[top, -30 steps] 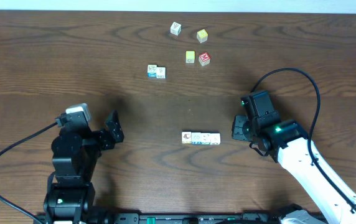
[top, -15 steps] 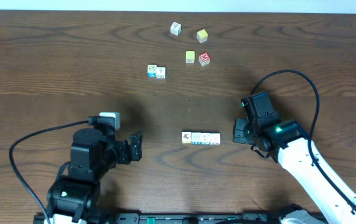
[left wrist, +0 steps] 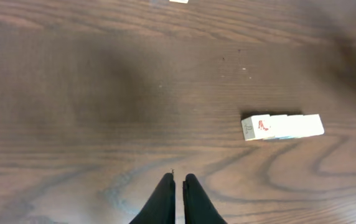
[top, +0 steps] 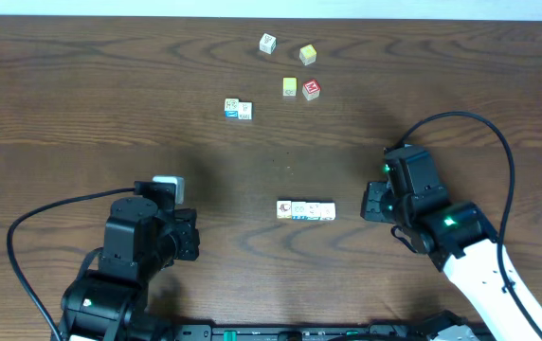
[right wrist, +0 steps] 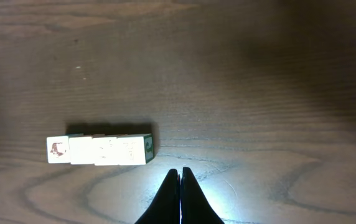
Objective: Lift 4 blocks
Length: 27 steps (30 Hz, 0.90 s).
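A row of several cream blocks [top: 306, 209] lies end to end on the wooden table, touching one another. The left wrist view shows the row [left wrist: 282, 126] ahead and to the right; the right wrist view has it [right wrist: 97, 150] ahead and to the left. My left gripper [top: 193, 237] [left wrist: 178, 177] is shut on nothing, well to the left of the row. Just off the row's right end, my right gripper [top: 370, 201] [right wrist: 180, 170] is also shut and empty, and it touches no block.
At the back of the table stand a pair of pale cubes [top: 238, 109], a white cube [top: 267, 43], two yellow-faced cubes [top: 307, 54] [top: 290, 87] and a red-topped cube [top: 311, 89]. Cables trail from both arms.
My left gripper swung in toward the row, then closed from wide open and drew back slightly left. My right arm shifted a little to the right, fingers staying shut.
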Motion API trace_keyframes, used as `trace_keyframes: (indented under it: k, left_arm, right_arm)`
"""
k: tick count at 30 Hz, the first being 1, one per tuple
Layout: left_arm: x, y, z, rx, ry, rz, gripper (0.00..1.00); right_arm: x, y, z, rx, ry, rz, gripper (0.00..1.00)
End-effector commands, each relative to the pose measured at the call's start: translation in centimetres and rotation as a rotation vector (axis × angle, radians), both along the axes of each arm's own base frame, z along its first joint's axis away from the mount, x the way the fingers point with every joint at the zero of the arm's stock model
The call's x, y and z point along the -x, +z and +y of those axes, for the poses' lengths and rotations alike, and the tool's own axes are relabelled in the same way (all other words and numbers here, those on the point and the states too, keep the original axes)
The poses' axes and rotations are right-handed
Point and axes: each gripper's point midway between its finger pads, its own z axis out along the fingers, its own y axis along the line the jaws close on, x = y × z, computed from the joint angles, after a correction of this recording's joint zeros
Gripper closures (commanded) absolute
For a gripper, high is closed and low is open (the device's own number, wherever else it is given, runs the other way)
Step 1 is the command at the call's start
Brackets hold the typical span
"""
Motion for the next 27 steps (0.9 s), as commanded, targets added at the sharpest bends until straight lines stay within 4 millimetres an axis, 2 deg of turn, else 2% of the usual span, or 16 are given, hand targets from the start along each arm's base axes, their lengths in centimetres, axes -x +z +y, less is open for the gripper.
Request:
trace_keyframes:
  k: [1,5,9,14,22,25,27]
  left_arm:
    - [-0.4,1.0,-0.2,0.029,0.017,-0.026,0.93]
    - [-0.8,1.4,-0.3,0.033,0.017,-0.047,0.93]
    - [-1.0,0.7,-0.4,0.025,0.011,-0.025,0.93]
    - [-2.0,-1.7,-0.7,0.000,0.009,0.065,0.93]
    - [-4.0,-7.8,-2.1,-0.017,0.016,0.292,0.93]
    - [-5.0,-8.5,-2.4,-0.003,0.049,0.325,0.93]
    - [-5.6,-8.2,-2.5,0.008,0.066,0.333,0.93]
  right_arm:
    - [-0.3,1.0,-0.2,-0.001,0.001,-0.030,0.99]
    - [0.1,0.8,-0.2,-0.005,0.009,-0.008,0.99]
    - [0.0,0.9,0.0,0.016,0.061,-0.022,0.99]
    - [-0.4,1.0,-0.4,0.033,0.051,-0.037,0.99]
    - [-1.4,-0.9,-1.5,0.074,0.010,0.015,0.99]
    - [-2.1,-1.5,-1.7,0.070,-0.015,0.024,0.99]
    - [-2.4,-1.9,-2.0,0.074,-0.029,0.037,0.99]
